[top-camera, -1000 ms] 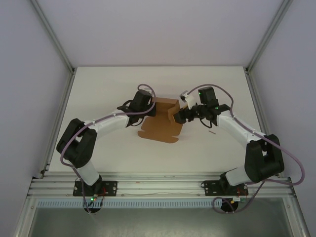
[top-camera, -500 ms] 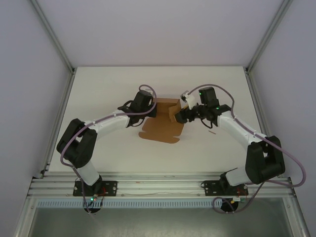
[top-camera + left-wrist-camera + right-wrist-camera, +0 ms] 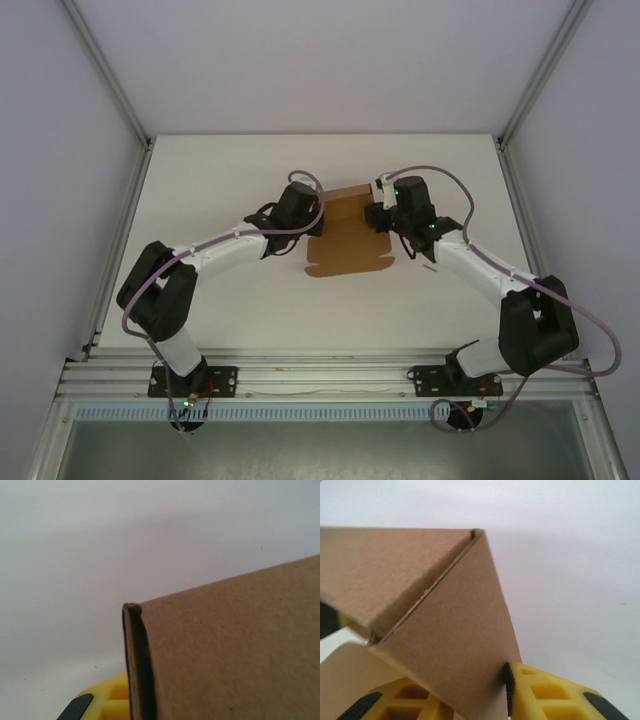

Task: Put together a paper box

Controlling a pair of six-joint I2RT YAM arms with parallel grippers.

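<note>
Top external view: on the white table (image 3: pixel 220 170), the left gripper (image 3: pixel 316 216) sits just left of centre frame, its tip at the left edge of the paper box (image 3: pixel 350 240). The box lies at the middle of the frame as a partly folded brown sheet: a flat panel with tabs spreads toward the lower centre, and a narrower strip runs up toward the far side between the two wrists. To its right, the right gripper (image 3: pixel 376 216) meets the upper right edge of the cardboard.

Left wrist view: one yellow finger (image 3: pixel 107 700) shows at the lower left, right against a folded cardboard edge that stands upright. The brown face of the paper box (image 3: pixel 235 650) fills the lower right of the frame. The jaws are nearly closed, pinching the thin card.

Right wrist view: two panels of the paper box (image 3: pixel 445 630) meet at a corner in the upper middle and slope down. A yellow finger (image 3: pixel 395 705) sits at the lower left, partly behind the card. A second finger (image 3: pixel 555 690) at the lower right touches the panel's edge. The card stands between them with the jaws narrowed around it. Whether they actually clamp it cannot be told.
</note>
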